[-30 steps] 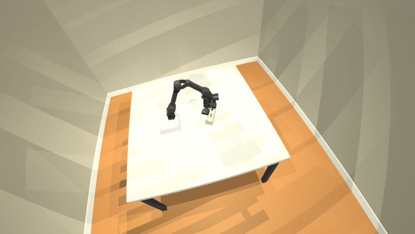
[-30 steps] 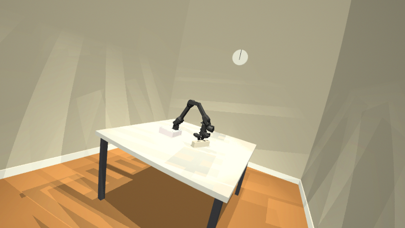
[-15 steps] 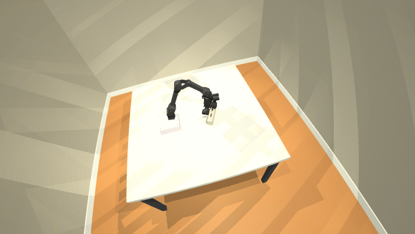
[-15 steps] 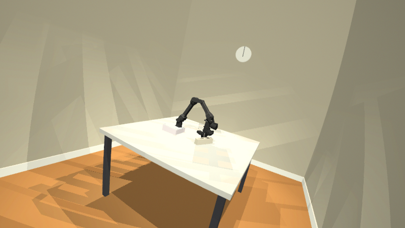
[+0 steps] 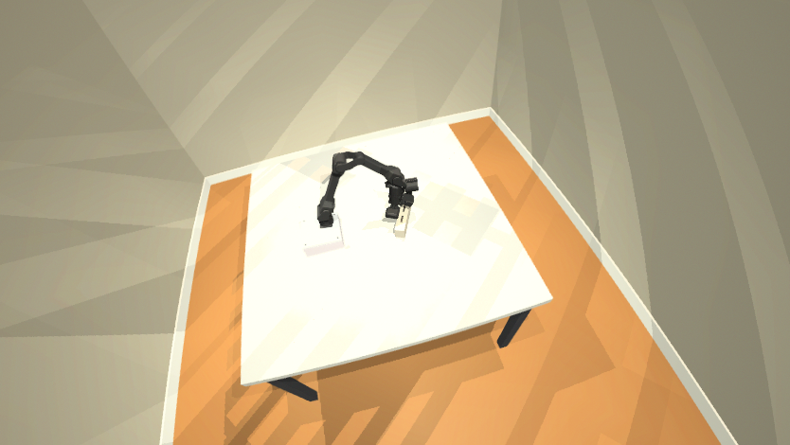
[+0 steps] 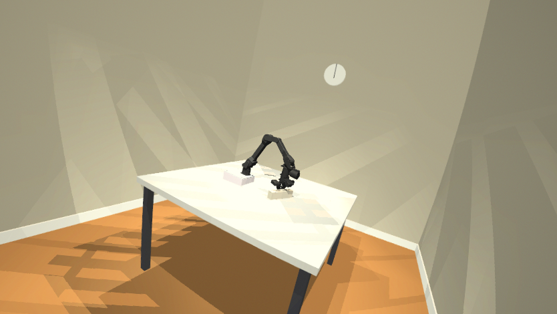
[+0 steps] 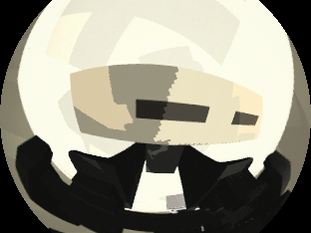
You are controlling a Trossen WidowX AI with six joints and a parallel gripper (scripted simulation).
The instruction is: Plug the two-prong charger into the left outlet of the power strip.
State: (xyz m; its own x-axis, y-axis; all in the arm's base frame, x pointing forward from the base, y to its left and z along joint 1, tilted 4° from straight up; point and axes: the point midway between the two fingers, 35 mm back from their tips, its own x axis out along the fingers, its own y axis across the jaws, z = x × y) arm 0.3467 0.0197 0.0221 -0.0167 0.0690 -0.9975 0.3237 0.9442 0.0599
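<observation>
Beige walls point(image 5: 309, 71) point(image 6: 350, 31) point(image 7: 11, 115) are surrounding a white table point(image 5: 386, 304) point(image 6: 234, 210) point(image 7: 259, 50), with patchy light and shade falling across both. At left, a pale box point(image 5: 326, 240) point(image 6: 234, 176) is supporting the black arm point(image 5: 331, 190) point(image 6: 261, 149), which is arching over to the right. At the arm's far end, the gripper point(image 5: 401, 206) point(image 6: 282, 187) point(image 7: 161, 139) is pointing down and clenching the charger point(image 7: 163, 163), showing in the wrist view as a dark block between the fingers. Its prongs are not showing, so their seating cannot be confirmed. The power strip point(image 5: 401, 228) point(image 6: 280, 194) point(image 7: 204, 90) is lying on the table under and beside the gripper, presenting two dark slots of unequal visible length. Farthest right in the exterior view, a clock point(image 6: 339, 75) is hanging on the wall.

Risk findings: the charger appears to be nearing or already meeting the strip; which, I cannot tell. Should it be leaning, one prong would be pressing first and the shutter would likely be staying closed. Sideways error could be landing the prongs on solid casing. Hard pushing off-line could be sliding the strip or twisting the charger in the grip.
</observation>
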